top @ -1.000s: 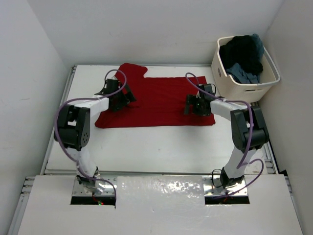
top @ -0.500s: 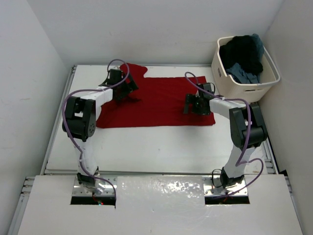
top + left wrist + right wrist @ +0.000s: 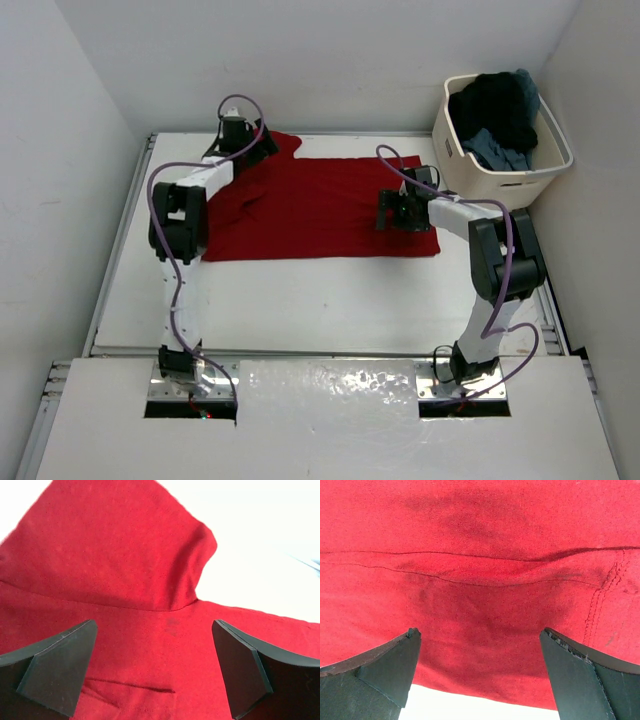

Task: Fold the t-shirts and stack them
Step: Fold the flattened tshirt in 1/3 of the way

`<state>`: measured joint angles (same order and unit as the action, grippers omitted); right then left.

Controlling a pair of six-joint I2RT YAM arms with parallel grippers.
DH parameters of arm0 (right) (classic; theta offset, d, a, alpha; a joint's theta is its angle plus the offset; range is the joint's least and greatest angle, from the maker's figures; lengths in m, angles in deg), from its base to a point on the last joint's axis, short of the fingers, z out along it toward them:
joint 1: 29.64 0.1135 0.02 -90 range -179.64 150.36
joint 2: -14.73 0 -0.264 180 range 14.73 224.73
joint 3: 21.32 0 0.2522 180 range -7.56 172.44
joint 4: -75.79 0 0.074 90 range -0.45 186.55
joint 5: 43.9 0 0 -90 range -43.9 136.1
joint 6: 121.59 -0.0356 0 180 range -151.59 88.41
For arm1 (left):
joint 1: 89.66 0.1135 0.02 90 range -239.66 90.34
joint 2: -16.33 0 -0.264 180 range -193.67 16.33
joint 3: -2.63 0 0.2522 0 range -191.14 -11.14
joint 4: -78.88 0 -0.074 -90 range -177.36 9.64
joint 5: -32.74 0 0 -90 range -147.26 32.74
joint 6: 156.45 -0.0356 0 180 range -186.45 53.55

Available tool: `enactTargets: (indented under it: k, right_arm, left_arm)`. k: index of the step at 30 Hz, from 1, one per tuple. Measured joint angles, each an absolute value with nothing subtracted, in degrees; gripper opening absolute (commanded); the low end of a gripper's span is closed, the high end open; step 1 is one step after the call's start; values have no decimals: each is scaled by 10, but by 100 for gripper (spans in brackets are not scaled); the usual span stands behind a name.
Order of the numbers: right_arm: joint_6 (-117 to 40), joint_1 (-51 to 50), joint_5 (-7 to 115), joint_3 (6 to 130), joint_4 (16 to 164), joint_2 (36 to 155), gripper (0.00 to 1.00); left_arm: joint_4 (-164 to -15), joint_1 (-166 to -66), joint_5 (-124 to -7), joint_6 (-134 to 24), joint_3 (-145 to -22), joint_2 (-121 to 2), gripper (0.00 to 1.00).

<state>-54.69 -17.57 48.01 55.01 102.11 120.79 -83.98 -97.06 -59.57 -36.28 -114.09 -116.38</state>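
Left claw (image 3: 243,135) is positioned over the far-left sleeve of the red t-shirt (image 3: 330,205), jaws spread wide, nothing gripped; in the wrist view the sleeve and a crease are framed between the fingers. The shirt is laid flat across the far half of the bench (image 3: 300,300). Right claw (image 3: 398,212) is held low over the shirt's right end, jaws likewise wide apart, nothing held; a stitched seam and wrinkles are seen beneath it. Cream tub (image 3: 490,180) is placed far right, near the shirt, with a black t-shirt (image 3: 495,105) and a blue-grey t-shirt (image 3: 500,150) piled inside.
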Motion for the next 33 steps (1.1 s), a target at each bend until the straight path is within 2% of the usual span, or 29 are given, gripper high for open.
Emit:
enactTargets:
  k: [8, 15, 22, 29, 33]
  right_arm:
    - [-531, -176, 476, 549, 1022, 1204, 99]
    - [-526, -176, 476, 548, 1024, 1203, 99]
    - [-526, -176, 476, 547, 1029, 1203, 99]
    - [-526, -176, 476, 542, 1033, 1203, 99]
    - [-526, -175, 476, 540, 1034, 1203, 99]
  left_arm:
    - [-797, -985, -573, -410, -1089, -1042, 100]
    - [-776, -1024, -658, -422, -923, -921, 100]
    - [-721, -1038, -675, -428, -840, -932, 100]
    - [-748, -993, -644, -439, -845, -973, 100]
    - [-768, -954, -641, -441, -912, -1023, 100]
